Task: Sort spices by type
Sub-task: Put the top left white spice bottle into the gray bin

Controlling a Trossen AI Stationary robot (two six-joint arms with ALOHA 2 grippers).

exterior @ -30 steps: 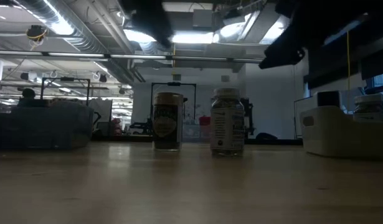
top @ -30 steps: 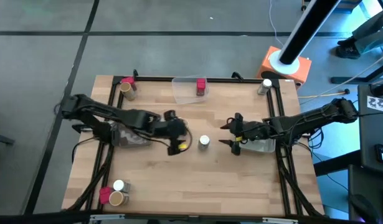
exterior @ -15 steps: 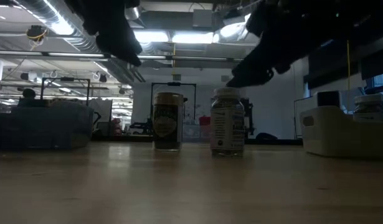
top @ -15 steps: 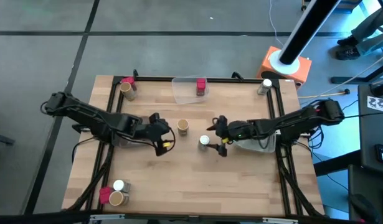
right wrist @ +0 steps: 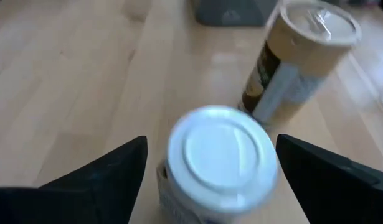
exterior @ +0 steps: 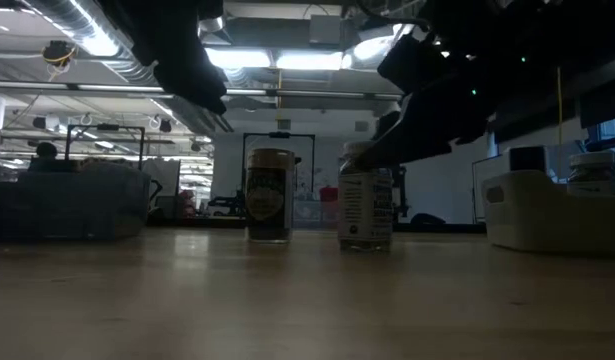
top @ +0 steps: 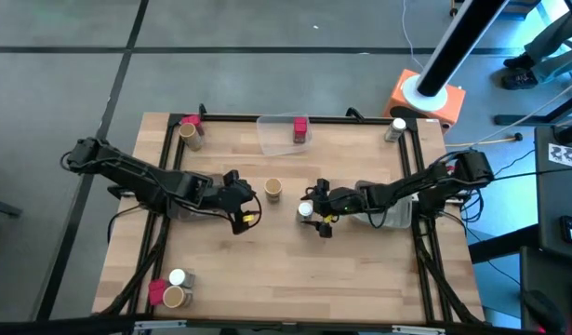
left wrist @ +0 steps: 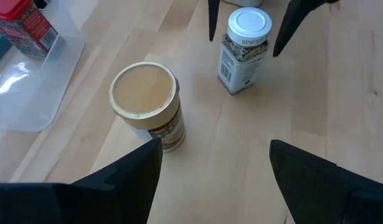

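At the middle of the worktop (top: 360,270), the right pincer (top: 315,208) spreads its fingers wide on either side of the white-capped clear jar (top: 306,210), not yet closed on it. Just beside the jar stands a tan cylinder (top: 273,190). The left pincer (top: 247,208), also open and empty, hovers near that cylinder.

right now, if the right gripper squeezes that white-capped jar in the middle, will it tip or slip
The white-capped jar looks rigid, so it probably won't deform. Taller than wide, it could tip if nudged near the cap. The right gripper, open, straddles it; its smooth sides may slip.
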